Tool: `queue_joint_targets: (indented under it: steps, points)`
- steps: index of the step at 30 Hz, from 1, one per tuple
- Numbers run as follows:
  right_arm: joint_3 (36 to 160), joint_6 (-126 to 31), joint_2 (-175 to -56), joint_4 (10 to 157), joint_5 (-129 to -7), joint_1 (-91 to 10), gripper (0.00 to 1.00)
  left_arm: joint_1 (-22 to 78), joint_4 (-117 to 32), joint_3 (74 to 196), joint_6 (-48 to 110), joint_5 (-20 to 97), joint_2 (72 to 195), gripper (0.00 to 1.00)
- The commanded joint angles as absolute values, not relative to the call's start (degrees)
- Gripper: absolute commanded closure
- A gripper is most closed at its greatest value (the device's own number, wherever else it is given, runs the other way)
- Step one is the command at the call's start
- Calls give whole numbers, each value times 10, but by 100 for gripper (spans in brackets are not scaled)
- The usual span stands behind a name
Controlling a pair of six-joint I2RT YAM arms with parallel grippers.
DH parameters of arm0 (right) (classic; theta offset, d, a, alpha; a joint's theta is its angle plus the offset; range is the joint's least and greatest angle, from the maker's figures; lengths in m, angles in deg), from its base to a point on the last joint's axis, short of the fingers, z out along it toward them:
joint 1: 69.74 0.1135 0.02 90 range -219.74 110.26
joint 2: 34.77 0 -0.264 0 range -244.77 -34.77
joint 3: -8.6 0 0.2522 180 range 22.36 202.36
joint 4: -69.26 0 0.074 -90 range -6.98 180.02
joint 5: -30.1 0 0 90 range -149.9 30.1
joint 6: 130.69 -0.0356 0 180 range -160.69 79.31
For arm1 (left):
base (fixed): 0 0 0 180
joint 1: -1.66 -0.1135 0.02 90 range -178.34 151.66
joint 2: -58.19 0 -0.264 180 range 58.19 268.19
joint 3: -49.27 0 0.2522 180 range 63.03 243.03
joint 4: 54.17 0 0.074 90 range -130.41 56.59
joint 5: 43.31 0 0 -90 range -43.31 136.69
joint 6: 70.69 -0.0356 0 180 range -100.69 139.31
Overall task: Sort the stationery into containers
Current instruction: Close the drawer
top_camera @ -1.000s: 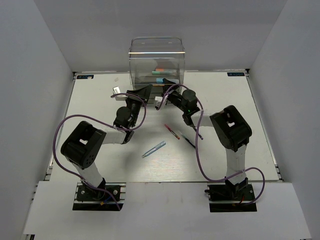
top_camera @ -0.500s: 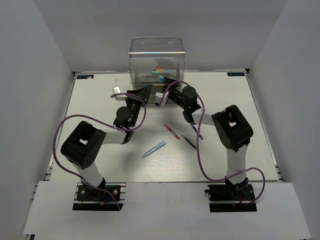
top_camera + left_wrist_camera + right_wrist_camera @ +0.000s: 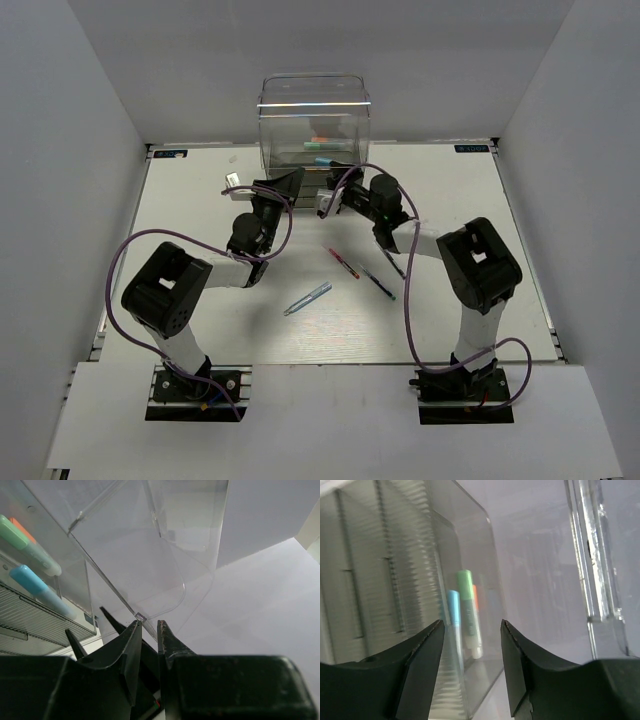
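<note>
The clear drawer unit (image 3: 314,112) stands at the back centre. A blue marker (image 3: 35,584), a mint-green marker (image 3: 22,542) and an orange marker (image 3: 21,525) lie in one of its trays. My left gripper (image 3: 292,183) is at the unit's front left, its jaws nearly closed on the rim of a clear tray (image 3: 131,605). My right gripper (image 3: 333,197) is open and empty at the unit's front, facing the same markers (image 3: 467,605) through the clear wall. A red pen (image 3: 342,262), two dark pens (image 3: 378,283) and a silvery-blue pen (image 3: 307,298) lie on the table.
The white table (image 3: 200,200) is walled by grey panels on three sides. Purple cables (image 3: 405,300) loop from both arms over the table. The three loose pens lie between the two arms, nearer than the unit.
My right elbow has swung a little to the right, the open gripper staying close to the drawer unit. The left arm and the pens have not moved.
</note>
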State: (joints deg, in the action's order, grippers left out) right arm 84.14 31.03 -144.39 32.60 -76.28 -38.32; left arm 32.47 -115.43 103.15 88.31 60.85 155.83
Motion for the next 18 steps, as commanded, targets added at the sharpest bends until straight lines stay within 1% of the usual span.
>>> queue_joint_targets:
  steps: [1, 3, 4, 5, 6, 7, 8, 9, 12, 14, 15, 17, 18]
  points:
    - [813, 273, -1399, 344, -805, -385, 45, 319, -1223, 1050, 879, 608, 1535, 69]
    - [800, 259, -1371, 373, -843, -388, 46, 319, -1223, 1050, 879, 608, 1535, 69]
    - [780, 257, -1360, 385, -855, -387, 49, 319, -1223, 1050, 879, 608, 1535, 69]
    - [775, 255, -1333, 413, -897, -391, 52, 319, -1218, 1050, 879, 608, 1535, 69]
    - [764, 253, -1323, 455, -911, -391, 62, 319, -1218, 1050, 879, 608, 1535, 69]
    - [762, 252, -1298, 478, -923, -391, 66, 319, -1218, 1044, 879, 608, 1529, 69]
    - [759, 251, -1291, 540, -953, -392, 72, 319, -1210, 1044, 879, 602, 1523, 69]
    - [752, 249, -1281, 561, -959, -392, 80, 319, -1196, 1038, 879, 602, 1523, 69]
    - [734, 228, -1237, 633, -972, -393, 86, 319, -1147, 1009, 879, 608, 1492, 69]
    - [719, 197, -1210, 652, -959, -394, 86, 319, -1109, 990, 879, 615, 1465, 69]
    - [711, 188, -1203, 655, -945, -397, 85, 326, -1072, 984, 879, 623, 1457, 69]
    - [699, 150, -1176, 666, -930, -398, 78, 326, -1037, 975, 884, 630, 1443, 69]
    - [695, 142, -1170, 669, -924, -401, 70, 326, -1003, 970, 884, 630, 1433, 67]
